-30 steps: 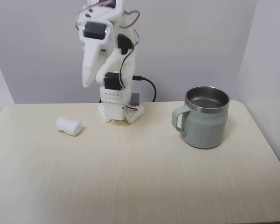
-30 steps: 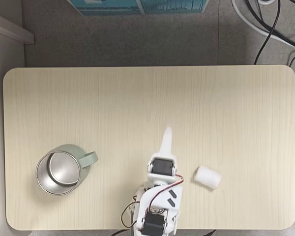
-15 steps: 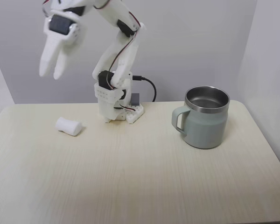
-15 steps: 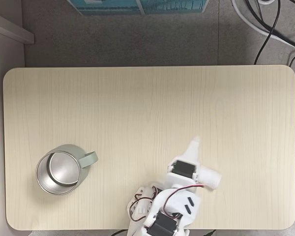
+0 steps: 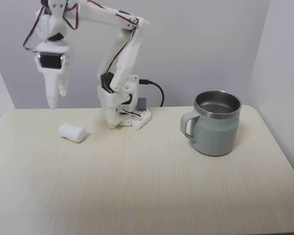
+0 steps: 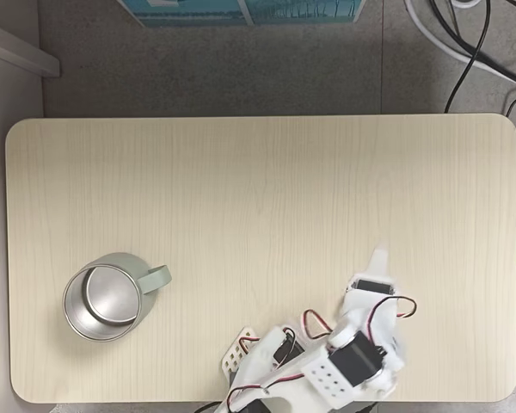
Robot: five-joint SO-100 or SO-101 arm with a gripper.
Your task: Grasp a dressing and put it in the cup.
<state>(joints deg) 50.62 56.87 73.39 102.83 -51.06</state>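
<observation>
One dressing (image 5: 72,132): a small white roll lay on its side on the table's left part in a fixed view from the front, clear of everything else, nothing touching it.
Dressing from above: hidden under the arm's wrist in a fixed view looking down, so its exact place there could not be told.
Gripper (image 5: 57,99): white, pointing straight down, hanging in the air above and just left of the roll in the front view; empty, its two fingers close together with only a narrow gap, so whether it was fully closed could not be told.
Gripper from above (image 6: 379,258): one pointed tip showed past the wrist, near the table's right end.
Arm (image 5: 118,63): white, with red and black wires, reaching up from its base and over to the left in the front view.
Cup (image 5: 214,123): pale grey-green, steel rim, upright, handle turned toward the arm's base, well apart from the roll on the opposite side.
Table (image 6: 258,189): pale wood grain, rounded corners.
</observation>
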